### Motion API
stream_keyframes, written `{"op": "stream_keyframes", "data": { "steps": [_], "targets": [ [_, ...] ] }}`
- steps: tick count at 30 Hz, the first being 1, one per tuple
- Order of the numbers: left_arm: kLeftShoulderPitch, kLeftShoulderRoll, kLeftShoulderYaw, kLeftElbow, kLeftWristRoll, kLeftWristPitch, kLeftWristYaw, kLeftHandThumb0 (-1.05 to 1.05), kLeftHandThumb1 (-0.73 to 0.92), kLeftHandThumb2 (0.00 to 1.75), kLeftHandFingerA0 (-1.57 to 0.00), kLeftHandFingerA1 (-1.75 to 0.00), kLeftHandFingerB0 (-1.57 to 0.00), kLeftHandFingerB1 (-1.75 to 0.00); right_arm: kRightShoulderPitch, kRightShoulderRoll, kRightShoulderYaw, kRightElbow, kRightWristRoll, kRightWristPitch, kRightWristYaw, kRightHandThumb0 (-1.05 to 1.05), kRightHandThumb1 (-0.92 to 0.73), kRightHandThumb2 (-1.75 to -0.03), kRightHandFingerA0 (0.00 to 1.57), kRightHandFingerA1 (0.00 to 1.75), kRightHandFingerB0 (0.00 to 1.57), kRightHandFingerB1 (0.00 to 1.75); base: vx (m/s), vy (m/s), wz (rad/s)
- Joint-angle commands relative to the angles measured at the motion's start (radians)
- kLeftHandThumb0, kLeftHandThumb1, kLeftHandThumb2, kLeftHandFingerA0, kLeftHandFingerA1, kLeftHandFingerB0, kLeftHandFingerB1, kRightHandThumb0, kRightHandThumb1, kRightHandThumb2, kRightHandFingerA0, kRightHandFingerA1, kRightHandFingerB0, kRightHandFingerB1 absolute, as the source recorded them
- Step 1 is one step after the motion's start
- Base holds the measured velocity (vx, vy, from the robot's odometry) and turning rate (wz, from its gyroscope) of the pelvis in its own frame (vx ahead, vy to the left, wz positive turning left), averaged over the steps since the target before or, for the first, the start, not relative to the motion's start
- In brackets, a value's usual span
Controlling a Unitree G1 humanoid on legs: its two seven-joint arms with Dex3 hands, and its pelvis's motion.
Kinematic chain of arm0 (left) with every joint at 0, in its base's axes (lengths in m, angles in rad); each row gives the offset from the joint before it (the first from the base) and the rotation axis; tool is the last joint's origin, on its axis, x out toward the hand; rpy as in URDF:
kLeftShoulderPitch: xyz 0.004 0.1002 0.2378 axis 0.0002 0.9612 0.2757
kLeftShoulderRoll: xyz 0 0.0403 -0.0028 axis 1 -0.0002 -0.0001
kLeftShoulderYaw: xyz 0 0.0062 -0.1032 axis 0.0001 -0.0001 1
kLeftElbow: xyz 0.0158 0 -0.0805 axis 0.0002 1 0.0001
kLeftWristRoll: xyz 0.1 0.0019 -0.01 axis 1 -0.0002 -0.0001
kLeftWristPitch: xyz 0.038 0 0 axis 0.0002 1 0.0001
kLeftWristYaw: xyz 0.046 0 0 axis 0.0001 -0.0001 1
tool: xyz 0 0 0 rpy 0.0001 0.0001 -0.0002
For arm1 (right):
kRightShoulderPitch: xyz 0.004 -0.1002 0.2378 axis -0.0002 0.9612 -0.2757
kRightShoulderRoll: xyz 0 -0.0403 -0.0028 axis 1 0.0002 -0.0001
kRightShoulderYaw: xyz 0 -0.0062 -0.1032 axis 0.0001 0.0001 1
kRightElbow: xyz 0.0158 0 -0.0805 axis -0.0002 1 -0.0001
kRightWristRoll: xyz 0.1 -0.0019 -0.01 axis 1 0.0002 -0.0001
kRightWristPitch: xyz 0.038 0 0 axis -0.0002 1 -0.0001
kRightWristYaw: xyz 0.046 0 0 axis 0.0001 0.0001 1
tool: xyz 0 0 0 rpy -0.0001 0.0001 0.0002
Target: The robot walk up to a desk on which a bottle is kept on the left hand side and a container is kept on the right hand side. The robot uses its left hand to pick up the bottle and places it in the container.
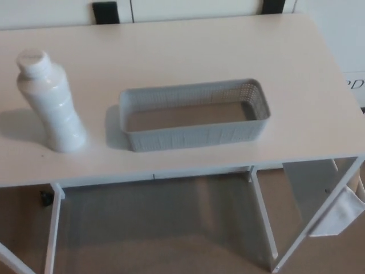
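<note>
A white bottle (pixel 50 103) stands upright on the left part of a pale desk (pixel 188 51), resting on its base with its white cap (pixel 32 60) on top. The bottle narrows at the middle and widens again toward the bottom, and it throws a soft shadow to its left on the desk top.

To the right of the bottle, near but not touching it, lies a long grey container (pixel 194 114) with perforated walls. It sits a little askew, its right end further from the camera than its left. The container holds nothing; the bare bottom shows through the open top. It lies toward the front half of the desk, close to the front edge.

Neither the left hand nor the right hand of the robot shows in the head view, so whether their fingers are apart or closed cannot be told.

Below the desk top the white legs (pixel 52 228) of the frame and a brownish floor (pixel 159 228) are visible. At the far edge of the desk two dark objects (pixel 105 11) stand against a light wall; what they are is unclear
</note>
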Motion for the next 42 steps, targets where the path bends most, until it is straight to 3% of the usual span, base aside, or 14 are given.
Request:
{"op": "stream_keyframes", "data": {
  "steps": [1, 4, 5, 7, 12, 13, 31, 32, 34, 35, 36, 37, 38, 42],
  "targets": [
    [0.002, 0.013, 0.01, -0.012, -0.005, -0.002, -0.025, -0.35, 0.52, 0.91, -0.66, -0.67, -0.49, -0.59, -0.012, -0.01, 0.008, 0.006, -0.006, -0.016, -0.002, -0.35, -0.24, -0.54, 0.94, 0.57, 0.68, 0.48, -0.05, 0.224, -0.07],
    [0.012, 0.011, 0.01, -0.039, -0.003, 0.012, -0.022, -0.35, 0.51, 0.91, -0.67, -0.67, -0.5, -0.59, -0.006, -0.009, 0.018, 0.002, -0.015, -0.033, -0.013, -0.31, -0.22, -0.48, 0.97, 0.53, 0.72, 0.45, -0.03, 0.106, 0.0],
    [0.016, 0.01, 0.012, -0.048, -0.007, 0.012, -0.028, -0.36, 0.65, 0.59, -0.7, -0.49, -0.57, -0.44, -0.006, -0.009, 0.023, 0.0, -0.018, -0.033, -0.02, -0.36, -0.22, -0.51, 0.95, 0.54, 0.72, 0.47, 0.0, 0.0, 0.0],
    [0.026, 0.008, 0.016, -0.067, -0.014, 0.018, -0.037, -0.37, 0.63, 0.58, -0.71, -0.49, -0.57, -0.44, -0.009, -0.012, 0.031, 0.009, -0.026, -0.04, -0.023, -0.37, -0.22, -0.53, 0.96, 0.55, 0.73, 0.47, 0.07, 0.017, 0.13],
    [0.024, 0.01, 0.017, -0.067, -0.013, 0.026, -0.044, -0.37, 0.63, 0.59, -0.72, -0.49, -0.58, -0.44, -0.011, -0.014, 0.038, 0.011, -0.028, -0.034, -0.025, -0.38, -0.23, -0.53, 0.96, 0.55, 0.7, 0.46, 0.08, -0.027, 0.09],
    [0.02, 0.006, 0.02, -0.074, -0.011, 0.038, -0.026, -0.36, 0.52, 0.9, -0.66, -0.66, -0.53, -0.6, -0.015, -0.012, 0.039, 0.013, -0.029, -0.036, -0.032, -0.34, -0.19, -0.49, 0.98, 0.54, 0.73, 0.46, 0.0, 0.0, 0.0],
    [0.004, 0.002, 0.027, -0.076, -0.007, 0.011, -0.05, -0.36, 0.51, 0.91, -0.65, -0.67, -0.48, -0.59, -0.032, -0.012, 0.067, 0.003, -0.046, -0.032, -0.066, -0.35, -0.2, -0.5, 1.0, 0.54, 0.76, 0.47, -0.01, -0.015, 0.01],
    [0.011, -0.006, 0.03, -0.088, -0.004, -0.007, -0.031, -0.36, 0.62, 0.58, -0.63, -0.51, -0.6, -0.46, -0.03, -0.012, 0.067, 0.002, -0.046, -0.034, -0.065, -0.36, -0.2, -0.5, 0.99, 0.54, 0.77, 0.47, 0.0, 0.0, 0.0],
    [0.021, -0.016, 0.035, -0.104, 0.0, -0.036, -0.003, -0.36, 0.62, 0.58, -0.63, -0.51, -0.6, -0.46, -0.029, -0.012, 0.069, 0.002, -0.046, -0.038, -0.062, -0.36, -0.2, -0.5, 0.99, 0.54, 0.77, 0.47, 0.0, 0.0, 0.0],
    [0.032, -0.064, 0.091, -0.138, -0.018, -0.098, 0.119, -0.36, 0.51, 0.55, -0.37, -0.8, -0.18, -0.34, -0.024, -0.009, 0.069, -0.009, -0.044, -0.041, -0.056, -0.37, -0.21, -0.52, 0.99, 0.55, 0.76, 0.48, 0.0, 0.0, 0.0],
    [0.04, -0.097, 0.127, -0.163, -0.023, -0.148, 0.204, -0.42, 0.51, 0.56, -0.16, -0.51, -0.1, -0.31, -0.023, -0.008, 0.07, -0.013, -0.043, -0.041, -0.054, -0.37, -0.21, -0.51, 0.99, 0.54, 0.76, 0.48, 0.0, 0.0, 0.0],
    [0.045, -0.112, 0.142, -0.177, -0.018, -0.177, 0.243, -0.42, 0.51, 0.56, -0.16, -0.51, -0.1, -0.31, -0.024, -0.009, 0.07, -0.013, -0.043, -0.04, -0.054, -0.37, -0.21, -0.51, 0.99, 0.54, 0.76, 0.48, 0.0, 0.0, 0.0],
    [0.037, -0.134, 0.206, -0.213, -0.05, -0.217, 0.306, -0.46, 0.37, 0.76, 0.0, -0.21, 0.0, -0.24, -0.025, -0.009, 0.071, -0.012, -0.044, -0.04, -0.054, -0.35, -0.22, -0.52, 0.99, 0.55, 0.74, 0.48, 0.0, 0.0, 0.0],
    [0.031, -0.115, 0.268, -0.26, -0.011, -0.303, 0.413, -0.73, 0.48, 0.78, 0.0, -0.03, 0.0, -0.08, -0.04, -0.014, 0.068, 0.01, -0.043, -0.028, -0.06, -0.32, -0.21, -0.5, 1.0, 0.54, 0.76, 0.48, 0.0, 0.0, 0.0]
  ]
}}
